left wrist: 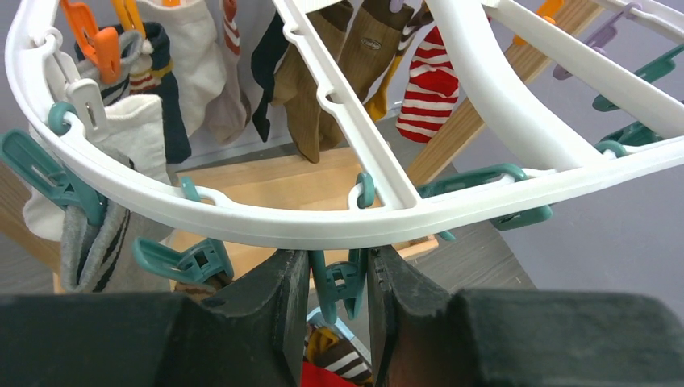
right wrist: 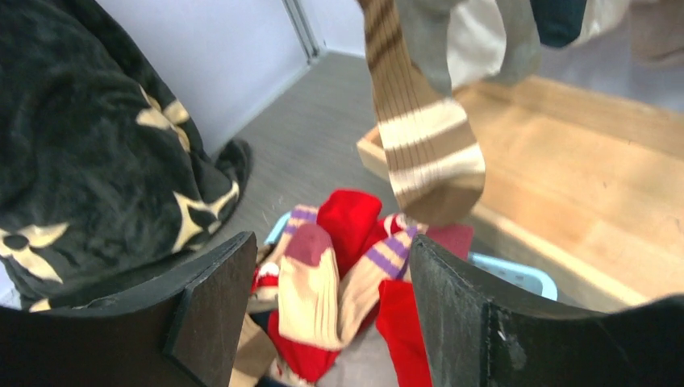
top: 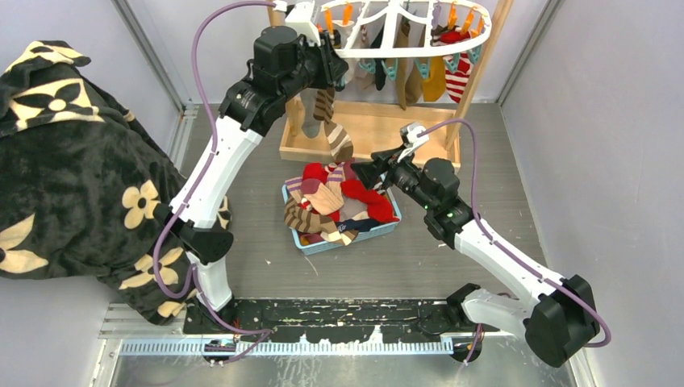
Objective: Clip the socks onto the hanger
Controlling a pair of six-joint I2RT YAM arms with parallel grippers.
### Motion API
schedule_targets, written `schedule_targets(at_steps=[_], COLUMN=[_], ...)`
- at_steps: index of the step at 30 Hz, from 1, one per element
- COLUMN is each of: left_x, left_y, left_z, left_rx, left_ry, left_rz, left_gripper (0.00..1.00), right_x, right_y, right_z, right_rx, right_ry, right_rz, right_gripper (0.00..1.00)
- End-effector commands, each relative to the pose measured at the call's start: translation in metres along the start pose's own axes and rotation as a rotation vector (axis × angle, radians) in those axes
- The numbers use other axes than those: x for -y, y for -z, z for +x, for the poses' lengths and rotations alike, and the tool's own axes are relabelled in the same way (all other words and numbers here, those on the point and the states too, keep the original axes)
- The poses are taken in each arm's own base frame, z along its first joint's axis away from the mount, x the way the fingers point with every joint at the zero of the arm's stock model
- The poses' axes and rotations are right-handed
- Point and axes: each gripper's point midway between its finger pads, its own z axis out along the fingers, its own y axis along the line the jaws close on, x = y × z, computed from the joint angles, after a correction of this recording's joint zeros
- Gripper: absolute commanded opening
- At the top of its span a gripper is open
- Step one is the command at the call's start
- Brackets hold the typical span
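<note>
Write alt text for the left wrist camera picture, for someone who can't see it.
The left gripper grips a teal clip hanging under the rim of the white hanger. Behind, socks hang from it above a wooden stand.

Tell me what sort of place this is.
Likely a walled robot test booth staged for laundry: plain grey panels, a white clip hanger on a wooden stand, and a blue basket of socks.

Hanger: white plastic oval ring hanger (left wrist: 323, 226), far centre, above the wooden stand's tray base (top: 379, 129).
Basket: blue plastic basket (right wrist: 516, 276), on the table just before the stand.
Socks: soft fabric socks (top: 343, 201) piled in basket; others hang under hanger.
Blanket: black floral fleece blanket (top: 72, 161), left of basket.
Left gripper (left wrist: 339, 266): under hanger's near rim, teal plastic clip (left wrist: 343, 284) between its fingers.
Right gripper (right wrist: 331, 246): over basket's far right.
</note>
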Motion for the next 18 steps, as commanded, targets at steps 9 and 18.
schedule_targets(at_steps=[9, 18], left_x=[0.011, 0.007], left_y=[0.024, 0.026], left_z=[-0.048, -0.053], left_rx=[0.162, 0.178], left_ry=[-0.101, -0.151], left_rz=[0.051, 0.056], left_gripper=[0.00, 0.00], right_x=[-0.020, -0.015], right_y=[-0.026, -0.061], right_z=[0.075, 0.106], right_rx=[-0.272, -0.327], right_ry=[0.220, 0.232], right_rz=[0.042, 0.074], right_gripper=[0.75, 0.73])
